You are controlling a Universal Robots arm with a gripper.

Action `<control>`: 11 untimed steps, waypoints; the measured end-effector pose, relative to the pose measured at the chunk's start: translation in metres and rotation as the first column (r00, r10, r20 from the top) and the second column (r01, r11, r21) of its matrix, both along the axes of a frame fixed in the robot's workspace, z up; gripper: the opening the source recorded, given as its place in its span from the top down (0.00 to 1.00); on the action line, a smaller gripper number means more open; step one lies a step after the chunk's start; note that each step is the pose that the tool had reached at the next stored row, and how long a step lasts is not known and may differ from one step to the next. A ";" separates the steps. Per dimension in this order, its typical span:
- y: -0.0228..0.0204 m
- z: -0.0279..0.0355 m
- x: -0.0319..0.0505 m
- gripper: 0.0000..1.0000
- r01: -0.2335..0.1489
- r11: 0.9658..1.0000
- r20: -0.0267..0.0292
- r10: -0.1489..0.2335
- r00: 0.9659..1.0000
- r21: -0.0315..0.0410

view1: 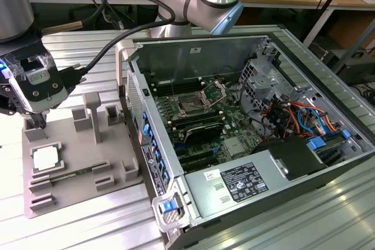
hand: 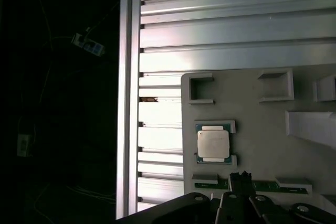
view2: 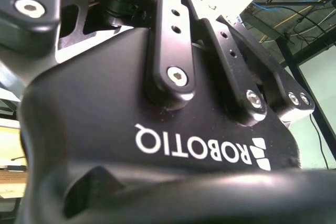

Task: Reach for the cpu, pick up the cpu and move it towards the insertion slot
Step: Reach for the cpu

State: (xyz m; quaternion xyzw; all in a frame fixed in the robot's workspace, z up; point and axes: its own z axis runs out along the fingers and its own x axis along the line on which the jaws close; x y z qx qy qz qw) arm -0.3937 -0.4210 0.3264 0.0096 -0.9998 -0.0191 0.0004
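Observation:
The cpu (view1: 45,157) is a small square chip with a whitish shiny top. It lies flat in a holder on the grey fixture plate (view1: 82,144) at the exterior view's left. My gripper (view1: 36,126) hangs well above the plate and apart from the cpu, its fingers together and holding nothing. In the first wrist view the cpu (hand: 213,144) sits in its frame a short way from the fingertips (hand: 233,177). The insertion slot (view1: 190,105) lies inside the open computer case, with its metal bracket (view1: 214,92) hinged up.
The open computer case (view1: 246,121) fills the middle and right, with tall side walls, cables (view1: 293,115) and a power supply (view1: 243,181). Upright grey posts (view1: 92,112) stand on the fixture plate between the cpu and the case. The ribbed metal table (hand: 226,24) surrounds the plate.

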 end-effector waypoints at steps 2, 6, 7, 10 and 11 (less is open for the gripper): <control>0.0000 -0.0005 0.0000 0.89 0.000 1.000 0.000 0.000 1.000 0.000; 0.0000 -0.0013 0.0000 0.89 0.000 1.000 0.000 0.000 1.000 0.000; 0.0000 -0.0015 0.0000 0.89 0.000 1.000 0.000 0.000 1.000 0.000; 0.0000 -0.0020 -0.0001 0.89 0.000 1.000 0.000 0.000 1.000 0.000; 0.0000 -0.0021 0.0000 0.89 0.000 1.000 0.000 0.000 1.000 0.000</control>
